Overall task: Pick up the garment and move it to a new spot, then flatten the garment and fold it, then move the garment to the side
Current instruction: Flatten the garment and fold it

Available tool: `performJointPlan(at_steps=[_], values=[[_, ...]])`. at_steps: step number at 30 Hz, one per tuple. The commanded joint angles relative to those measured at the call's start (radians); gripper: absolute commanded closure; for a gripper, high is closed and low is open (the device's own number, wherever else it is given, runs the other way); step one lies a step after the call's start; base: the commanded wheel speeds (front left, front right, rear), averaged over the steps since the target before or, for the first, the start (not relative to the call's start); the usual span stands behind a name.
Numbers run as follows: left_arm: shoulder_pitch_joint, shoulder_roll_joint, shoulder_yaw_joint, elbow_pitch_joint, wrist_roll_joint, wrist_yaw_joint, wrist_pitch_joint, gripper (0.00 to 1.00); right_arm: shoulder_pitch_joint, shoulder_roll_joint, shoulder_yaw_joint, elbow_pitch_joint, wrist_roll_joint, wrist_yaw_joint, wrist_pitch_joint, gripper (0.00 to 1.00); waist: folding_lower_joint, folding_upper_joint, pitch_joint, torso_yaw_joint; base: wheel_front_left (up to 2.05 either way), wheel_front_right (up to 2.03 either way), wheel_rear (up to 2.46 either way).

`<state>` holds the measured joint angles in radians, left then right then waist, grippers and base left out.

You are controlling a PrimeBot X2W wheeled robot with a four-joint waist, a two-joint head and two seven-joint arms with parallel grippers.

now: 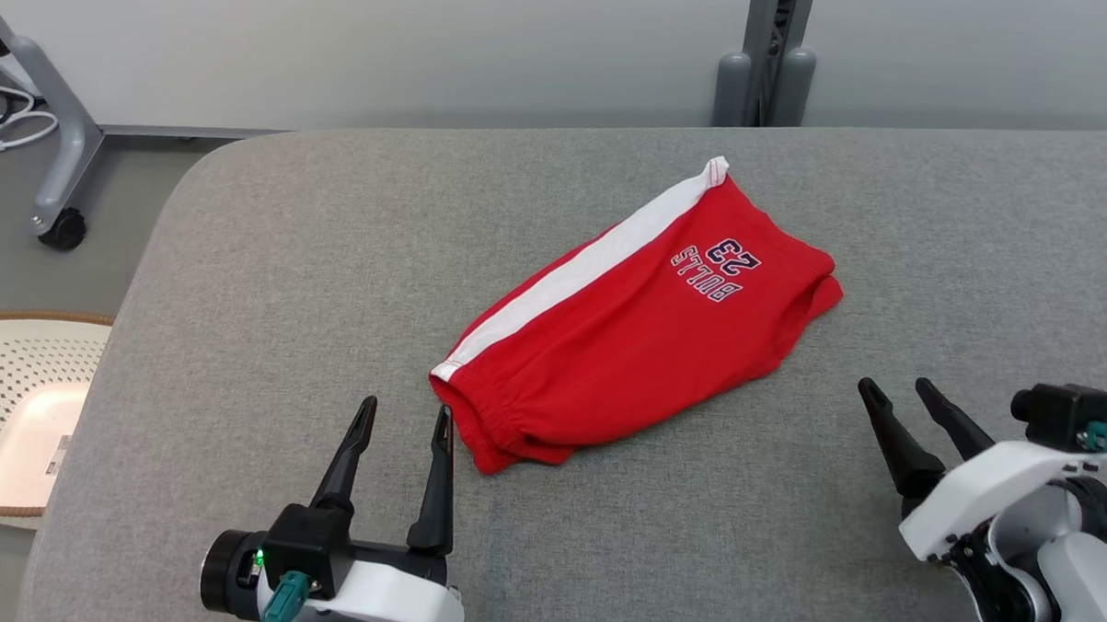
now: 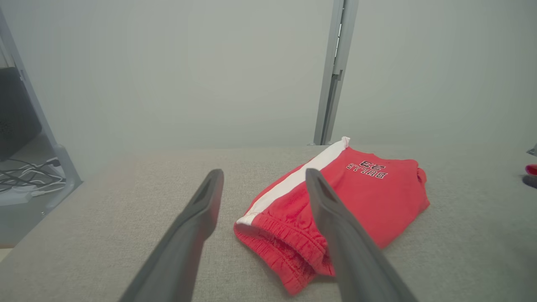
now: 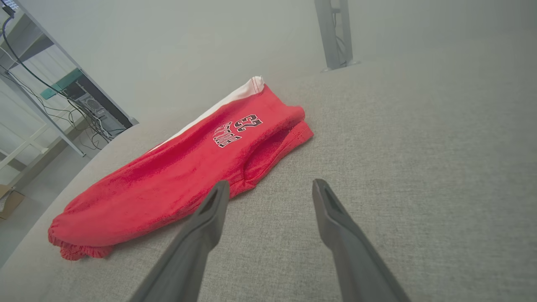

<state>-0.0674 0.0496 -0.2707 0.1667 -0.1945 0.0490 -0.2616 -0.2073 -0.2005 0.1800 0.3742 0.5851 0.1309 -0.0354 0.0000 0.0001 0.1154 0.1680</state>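
The garment (image 1: pixel 637 322) is a pair of red shorts with a white side stripe and "BULLS 23" print, lying folded in half on the grey padded table (image 1: pixel 285 265). Its elastic waistband end points toward my left gripper (image 1: pixel 405 410), which stands open and empty just left of that end. In the left wrist view the garment (image 2: pixel 361 188) lies right ahead of the open left gripper (image 2: pixel 264 176). My right gripper (image 1: pixel 892 387) is open and empty, to the right of the shorts and apart from them. The right wrist view shows the garment (image 3: pixel 188 167) ahead and left of the right gripper (image 3: pixel 270 186).
A white perforated basket (image 1: pixel 23 412) sits on the floor left of the table. A wheeled grey stand (image 1: pixel 65 171) and cables stand at the far left. A grey post (image 1: pixel 770 55) rises behind the table's far edge. Bare grey surface surrounds the shorts.
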Motion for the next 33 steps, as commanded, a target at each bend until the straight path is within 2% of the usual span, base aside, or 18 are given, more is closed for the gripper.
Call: performJointPlan(at_steps=[1, 6, 11, 24, 33], values=[[-0.011, 0.004, -0.001, 0.003, -0.008, -0.005, -0.004, 0.00, -0.028, -0.002, 0.001, 0.022, 0.027, 0.000, 0.041, 0.00, 0.0000, -0.0001, 0.008, 0.011, 0.00, 0.00, 0.00], [-0.036, 0.003, -0.024, 0.035, -0.001, 0.006, -0.004, 0.00, -0.136, -0.016, 0.021, 0.132, 0.019, 0.000, 0.177, 0.00, 0.0000, -0.0001, 0.022, 0.048, 0.00, 0.00, 0.00], [-0.048, 0.003, -0.037, 0.030, -0.020, 0.026, -0.004, 0.00, -0.231, 0.008, -0.040, 0.240, 0.061, 0.000, 0.238, 0.00, 0.0000, -0.0001, 0.035, 0.091, 0.00, 0.00, 0.00], [-0.059, 0.003, -0.068, -0.039, -0.035, 0.068, -0.004, 0.00, -0.414, 0.017, -0.175, 0.503, 0.062, 0.000, 0.306, 0.00, 0.0000, -0.0001, 0.080, 0.166, 0.00, 0.00, 0.00], [-0.068, 0.003, -0.095, -0.045, -0.041, 0.079, -0.004, 0.00, -0.464, 0.016, -0.172, 0.536, 0.073, 0.000, 0.281, 0.00, 0.0000, -0.0001, 0.104, 0.187, 0.00, 0.00, 0.00]])
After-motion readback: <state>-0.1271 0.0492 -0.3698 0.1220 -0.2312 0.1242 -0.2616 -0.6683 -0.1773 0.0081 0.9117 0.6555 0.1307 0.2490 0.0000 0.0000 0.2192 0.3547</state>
